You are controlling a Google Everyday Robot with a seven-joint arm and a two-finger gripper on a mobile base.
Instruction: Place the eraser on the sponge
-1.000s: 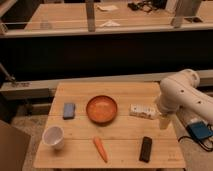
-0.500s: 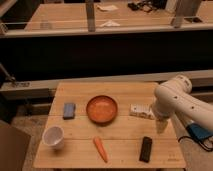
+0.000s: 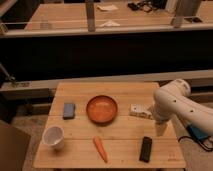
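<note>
On wooden table (image 3: pixel 125 135): eraser (image 3: pixel 145 149) front right, sponge (image 3: pixel 69 110) left beside bowl (image 3: pixel 102 109); gripper (image 3: pixel 160 131) near eraser, wide open, holding nothing.

The white arm (image 3: pixel 175 102) comes in from the right. A thick link (image 3: pixel 200 117) rises leftward from the lower right edge to a bulky, rounded joint (image 3: pixel 170 95). Directly beneath that joint hangs the gripper (image 3: pixel 161 129), a pale, narrow shape pointing straight down. Its jaws stand spread apart, with nothing between them. Above the gripper, the joint's dome is the arm's highest part. To the gripper's right, the link slopes away downward.
</note>
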